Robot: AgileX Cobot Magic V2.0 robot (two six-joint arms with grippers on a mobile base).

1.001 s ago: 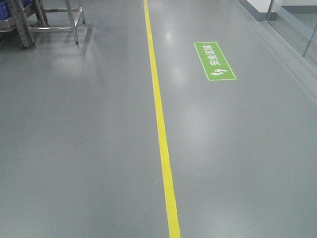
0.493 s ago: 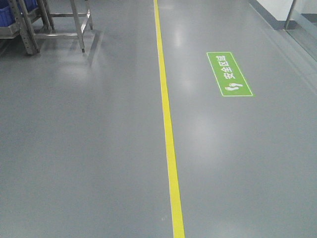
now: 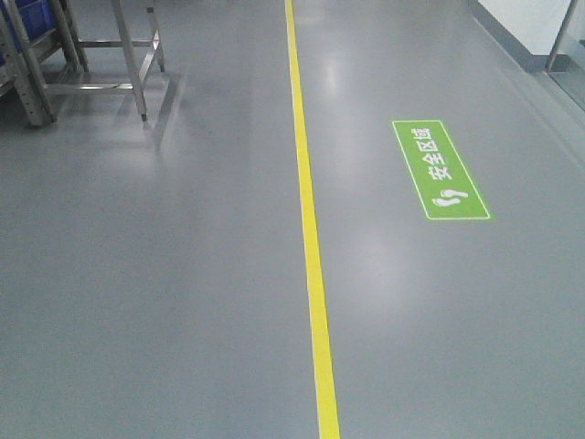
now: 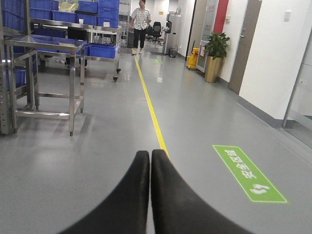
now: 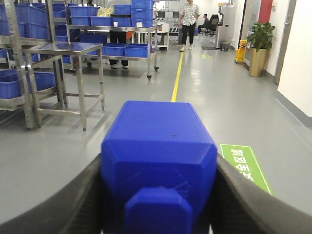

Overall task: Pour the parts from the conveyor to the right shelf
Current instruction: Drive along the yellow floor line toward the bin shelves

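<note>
A bright blue part point(image 5: 158, 126) with a knob facing the camera fills the right wrist view, and my right gripper point(image 5: 158, 165) is shut on it, one black finger on each side. In the left wrist view my left gripper point(image 4: 150, 155) is shut with nothing in it, its tips touching above the grey floor. Steel racks with large blue bins point(image 5: 22, 80) stand at the left; I cannot tell whether any of them is the right shelf. The conveyor is out of view. No gripper shows in the front view.
A yellow floor line point(image 3: 311, 229) runs ahead, with a green floor sign point(image 3: 440, 170) to its right. A steel table point(image 4: 44, 44) and rack legs point(image 3: 37, 73) stand left. A person point(image 4: 141, 19) walks far down the aisle. A potted plant point(image 4: 215, 48) stands by the right wall.
In the front view the green sign has slid down and to the right, and the steel table legs have come lower and nearer, so the base has rolled forward.
</note>
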